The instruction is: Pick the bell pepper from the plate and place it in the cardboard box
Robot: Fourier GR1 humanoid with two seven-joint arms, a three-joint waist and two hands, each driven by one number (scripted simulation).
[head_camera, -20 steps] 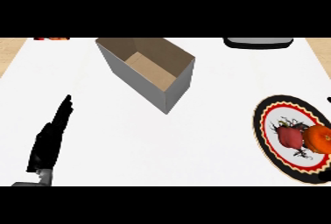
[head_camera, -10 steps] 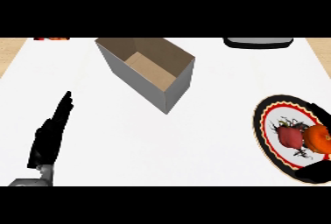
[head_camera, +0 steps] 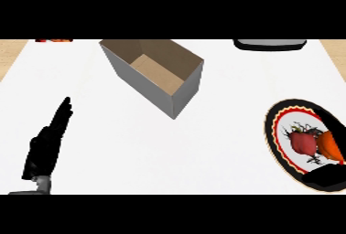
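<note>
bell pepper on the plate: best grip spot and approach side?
Likely grip the bell pepper across its rounded orange body, coming from above. It lies on the plate at the view's right edge, partly cut off, with a red item touching its left side, so a sideways approach looks crowded. The left hand shows, open, and the right hand reaches in at the pepper.

White kitchen counter seen from steeply above.
The white counter (head_camera: pixel 135 151) fills the view. Tan wood strips show at 11 (head_camera: pixel 12 50) and 1 o'clock (head_camera: pixel 334 48). A dark object (head_camera: pixel 270 44) sits at 1 o'clock.

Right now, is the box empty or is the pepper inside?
Empty. The cardboard box shows only its bare brown floor, and the bell pepper sits on the plate.
</note>
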